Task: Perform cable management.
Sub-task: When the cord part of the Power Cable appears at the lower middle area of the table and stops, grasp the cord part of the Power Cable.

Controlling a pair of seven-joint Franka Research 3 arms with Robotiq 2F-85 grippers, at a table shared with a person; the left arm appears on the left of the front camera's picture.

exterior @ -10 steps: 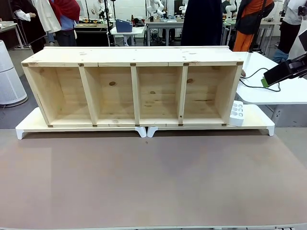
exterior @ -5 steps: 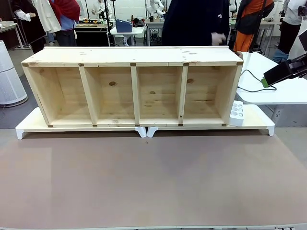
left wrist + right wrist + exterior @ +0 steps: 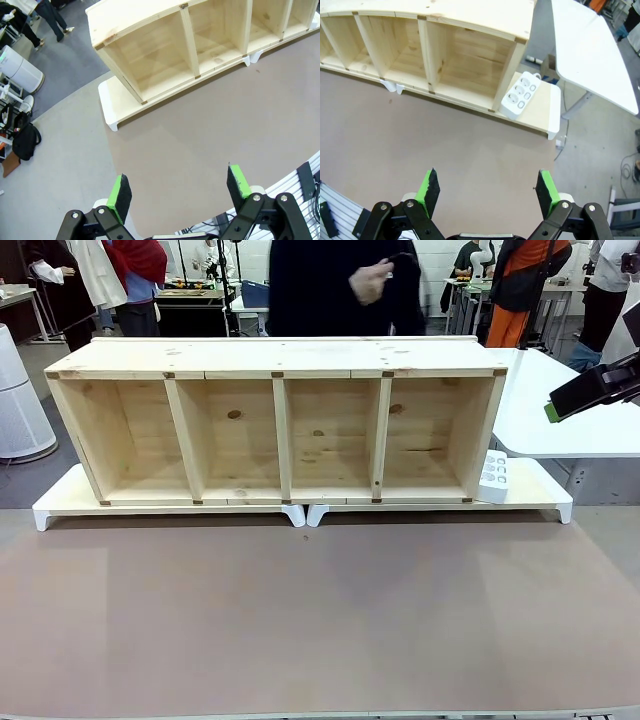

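- While a person (image 3: 320, 290) in dark clothing stood behind the wooden shelf (image 3: 275, 420), one hand (image 3: 370, 282) was raised above the shelf's top, right of its middle.
- Cable (image 3: 403, 258): a small black piece showed at that raised hand, above the shelf. Against the dark clothing I could not tell how the rest of it ran.
- Left gripper (image 3: 179, 187): fingers spread wide and empty, green pads (image 3: 120, 192) well apart. It hung over the brown table (image 3: 200, 135) in front of the shelf's left end.
- Right gripper (image 3: 488, 192): fingers likewise spread wide and empty. It hung over the table in front of the shelf's right end.
- White power strip (image 3: 520, 94) leaned against the shelf's right end wall, on the white riser (image 3: 542, 107) under the shelf.
- Shelf lay with four open compartments facing the robot's side.
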